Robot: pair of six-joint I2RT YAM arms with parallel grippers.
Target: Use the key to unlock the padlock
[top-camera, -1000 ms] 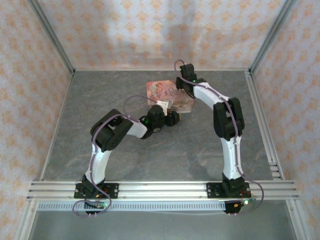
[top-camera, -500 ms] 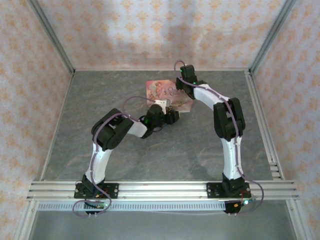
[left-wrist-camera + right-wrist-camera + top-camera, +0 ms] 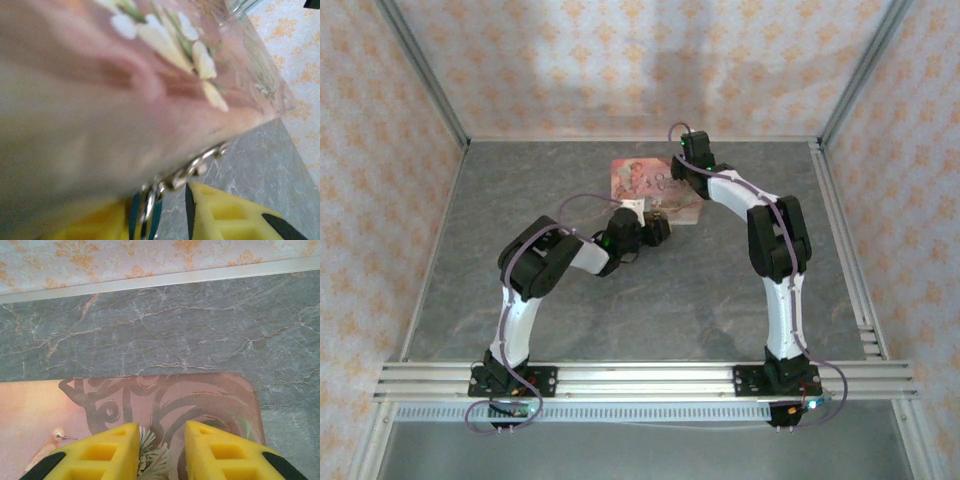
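Left arm bent low, left gripper (image 3: pixel 658 226) at pink box (image 3: pixel 635 178) six o'clock edge, can't tell grip. Right gripper (image 3: pixel 161 432) over box, fingers slightly apart, empty.

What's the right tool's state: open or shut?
Open: the right tool has its yellow fingers apart over the pink floral box, nothing between them.

The grey marble-look table (image 3: pixel 720 300), veined in white, runs back to the patterned walls (image 3: pixel 620 60) and forward to an aluminium rail (image 3: pixel 650 378) along its near edge. One thing lies directly on it: a flat pink floral box with rounded corners (image 3: pixel 645 180), set toward the back, near the middle. Bare table (image 3: pixel 175 325) stretches between the box's far edge (image 3: pixel 125 400) and the back wall.
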